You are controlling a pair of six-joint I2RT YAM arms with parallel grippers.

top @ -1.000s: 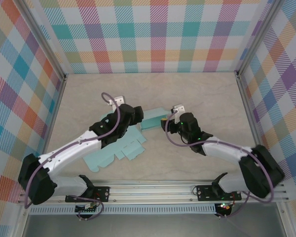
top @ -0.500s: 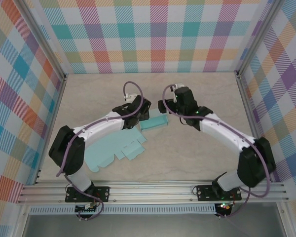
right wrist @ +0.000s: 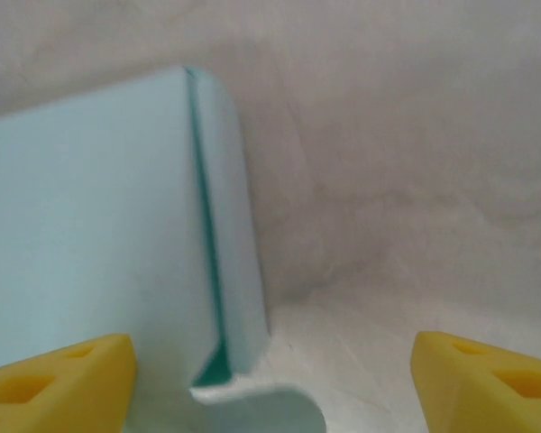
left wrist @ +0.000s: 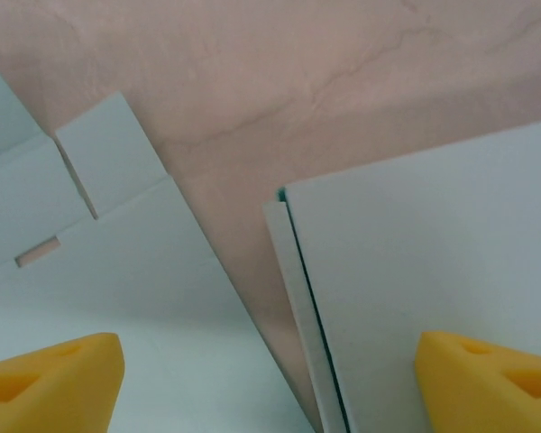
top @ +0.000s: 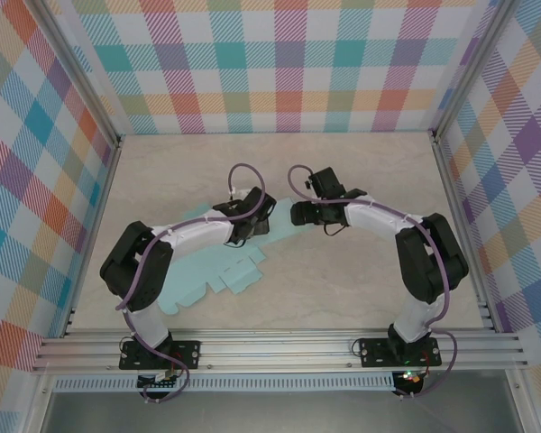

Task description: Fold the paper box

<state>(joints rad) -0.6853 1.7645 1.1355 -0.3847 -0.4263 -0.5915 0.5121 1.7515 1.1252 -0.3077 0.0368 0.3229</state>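
Lying left of centre on the marbled table (top: 370, 262) between plaid walls (top: 288, 63), the teal paper box (top: 234, 278) is partly hidden by the left arm (top: 189, 236). Left gripper (left wrist: 270, 383) and right gripper (right wrist: 270, 379) hang over its far end, jaws apart.

Seen from above, the 1 o'clock end of the paper box (top: 237, 278) is partly hidden beneath the left gripper (top: 262, 221) and right gripper (top: 294, 215). In the right wrist view its blurred panel (right wrist: 90, 225) is cut off at 9 o'clock, the yellow fingertips (right wrist: 59, 374) at 6.
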